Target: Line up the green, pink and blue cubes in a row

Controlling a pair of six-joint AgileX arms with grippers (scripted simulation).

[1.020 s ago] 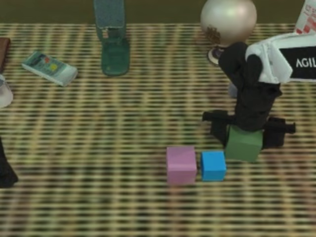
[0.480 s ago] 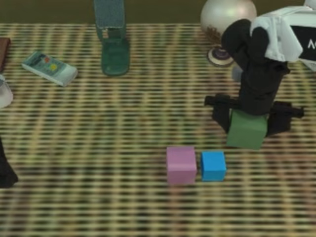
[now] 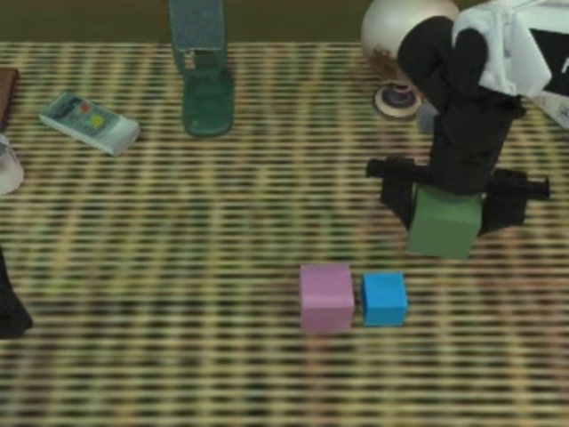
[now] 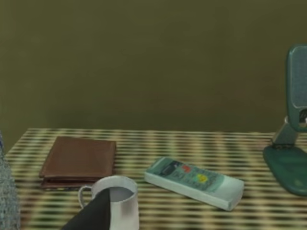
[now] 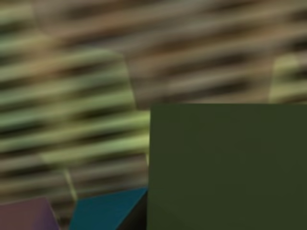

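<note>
The green cube (image 3: pixel 442 224) sits clamped between the fingers of the right gripper (image 3: pixel 453 200), right of table centre, up and to the right of the blue cube (image 3: pixel 384 298) and apart from it. The pink cube (image 3: pixel 326 296) stands just left of the blue one, a narrow gap between them. Behind the right arm stands a pearl-coloured sphere (image 3: pixel 391 27) on a small base, and at back left a teal-green hinged stand (image 3: pixel 205 84). A white-and-teal printed box (image 3: pixel 89 122) lies at far left. The left gripper, parked at the left edge, cannot be judged open or shut. Compared with one second ago, the green cube has moved up and away from the blue cube.
</note>
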